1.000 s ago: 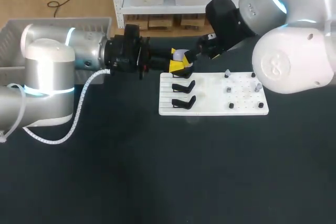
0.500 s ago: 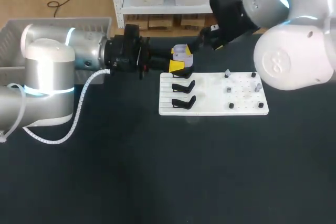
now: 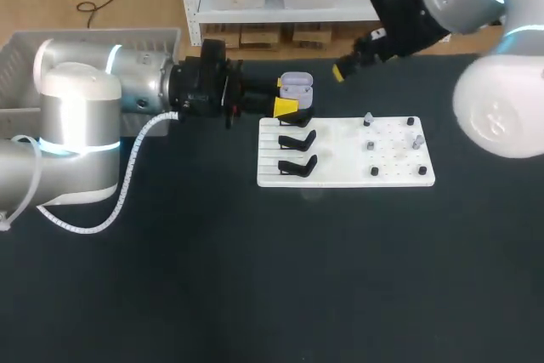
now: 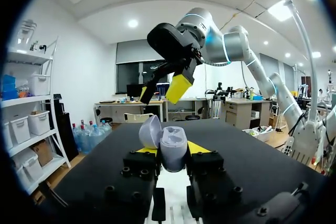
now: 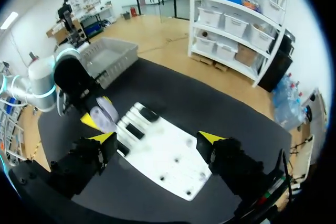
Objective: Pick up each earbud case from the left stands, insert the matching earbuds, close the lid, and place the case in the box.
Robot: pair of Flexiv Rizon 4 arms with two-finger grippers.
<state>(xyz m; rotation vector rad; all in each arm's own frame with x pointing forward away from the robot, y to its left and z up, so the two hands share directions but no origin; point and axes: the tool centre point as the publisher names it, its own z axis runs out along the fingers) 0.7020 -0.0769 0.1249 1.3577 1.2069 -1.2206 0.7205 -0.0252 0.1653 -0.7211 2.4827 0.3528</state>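
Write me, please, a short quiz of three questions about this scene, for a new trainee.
1. True or false: the right tool is open and empty.
2. Which one is shut on the earbud case? A) the left tool B) the right tool C) neither
3. Fill in: the lid of the earbud case is ____.
Key: 1 true; 2 A; 3 open.

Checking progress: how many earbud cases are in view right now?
1. The earbud case, lid open, is in the left gripper at the far edge of the white board. The black stands nearer are empty; the box is partly hidden behind the left arm.
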